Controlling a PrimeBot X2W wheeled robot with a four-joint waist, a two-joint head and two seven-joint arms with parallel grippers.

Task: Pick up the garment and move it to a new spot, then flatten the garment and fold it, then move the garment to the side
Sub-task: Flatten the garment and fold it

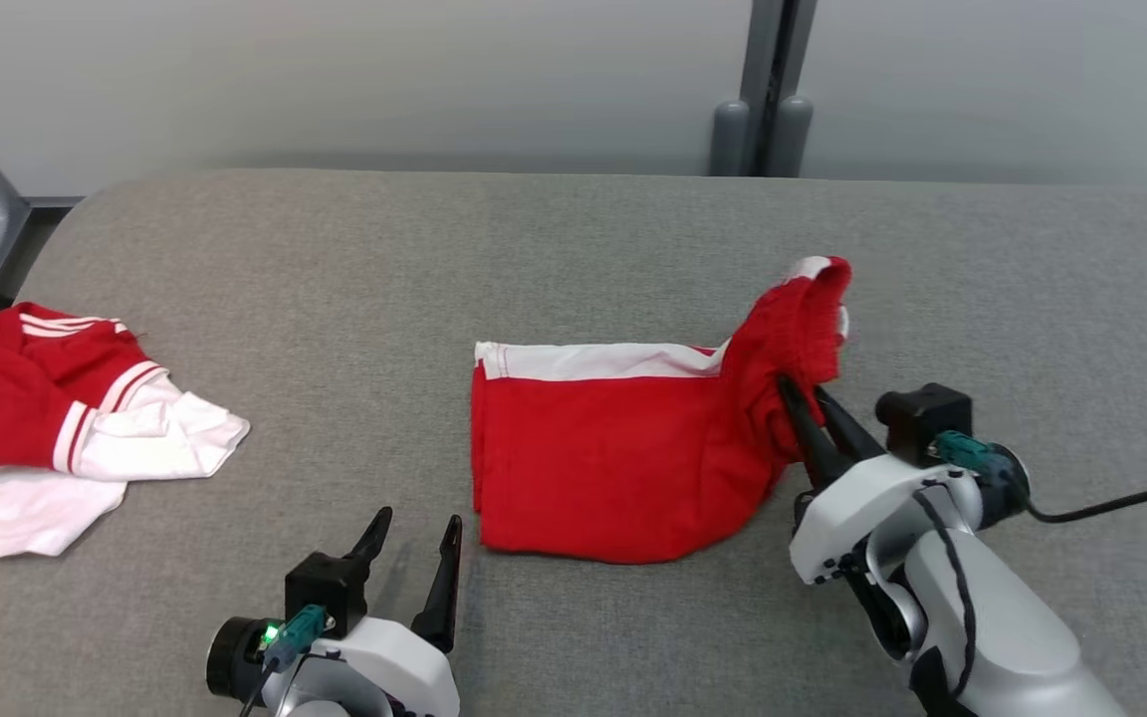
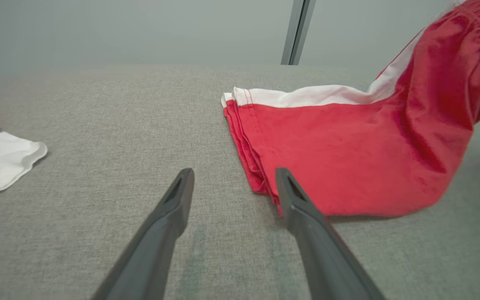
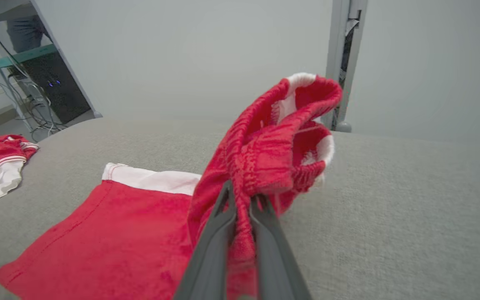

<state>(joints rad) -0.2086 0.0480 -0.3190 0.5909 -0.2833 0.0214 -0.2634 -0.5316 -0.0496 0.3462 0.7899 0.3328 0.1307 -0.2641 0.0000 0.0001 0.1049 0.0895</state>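
Garment (image 1: pixel 613 458), red with a white band, lies in the middle of the grey bench (image 1: pixel 335 259), its right end raised by the right gripper (image 1: pixel 801 390), clenched on the bunched waistband. The left gripper (image 1: pixel 419 520) sits released, fingers spread, just beside its near left corner.

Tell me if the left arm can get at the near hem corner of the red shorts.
Probably yes. The open left gripper rests just beside the hem of the red shorts with the white stripe, with bare grey fabric table between them; the right gripper pinches the far waistband end.
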